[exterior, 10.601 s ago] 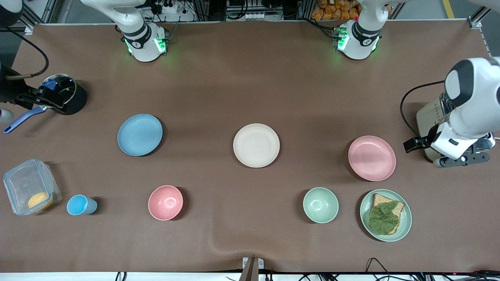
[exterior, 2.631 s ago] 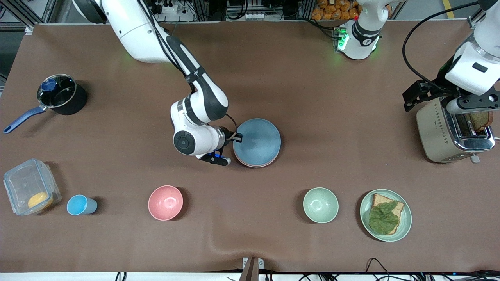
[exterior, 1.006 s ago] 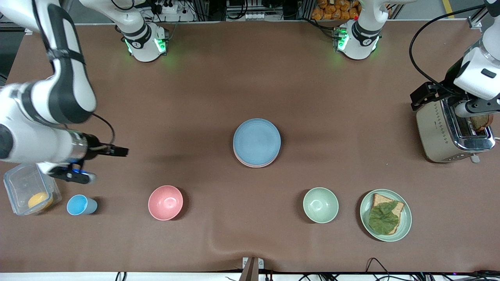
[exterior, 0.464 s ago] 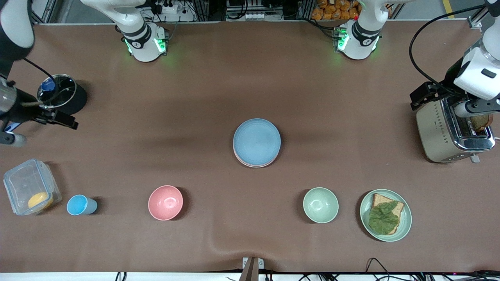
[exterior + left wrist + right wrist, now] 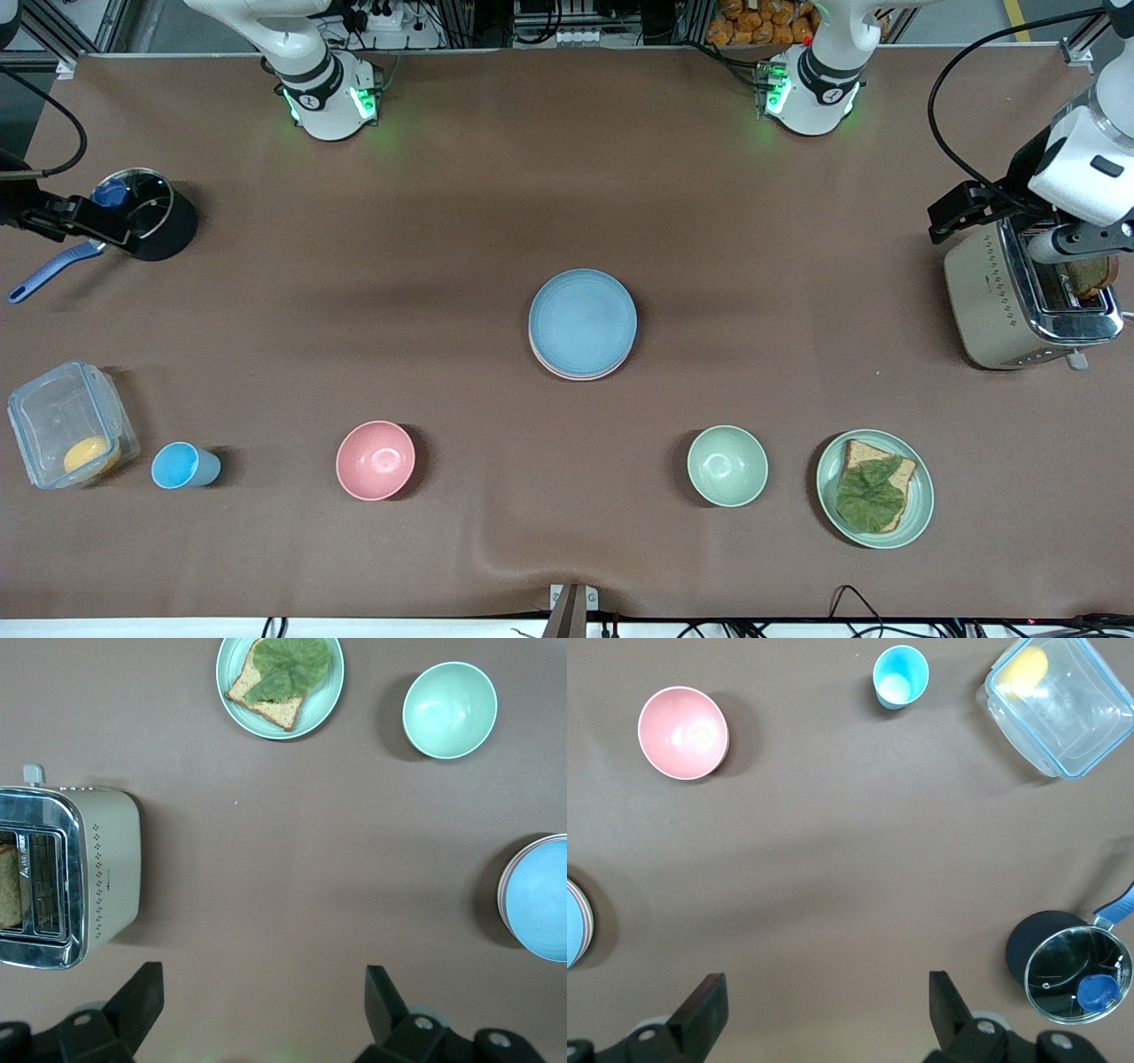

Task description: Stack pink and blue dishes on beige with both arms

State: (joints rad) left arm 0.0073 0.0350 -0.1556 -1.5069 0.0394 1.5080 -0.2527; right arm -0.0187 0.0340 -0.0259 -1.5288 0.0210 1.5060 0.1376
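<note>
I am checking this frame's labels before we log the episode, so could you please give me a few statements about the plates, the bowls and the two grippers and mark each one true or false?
1. The blue plate lies on top of the stack at the table's middle. True.
2. The pink plate lies alone beside the toaster. False: only its rim shows, under the blue plate.
3. The left gripper is shut on a plate. False: it is open and empty, over the toaster.
4. The right gripper is open, near the black pot. True.
5. The pink bowl is nearer to the front camera than the stack. True.
6. The green bowl holds toast. False: the toast lies on the green plate beside it.
</note>
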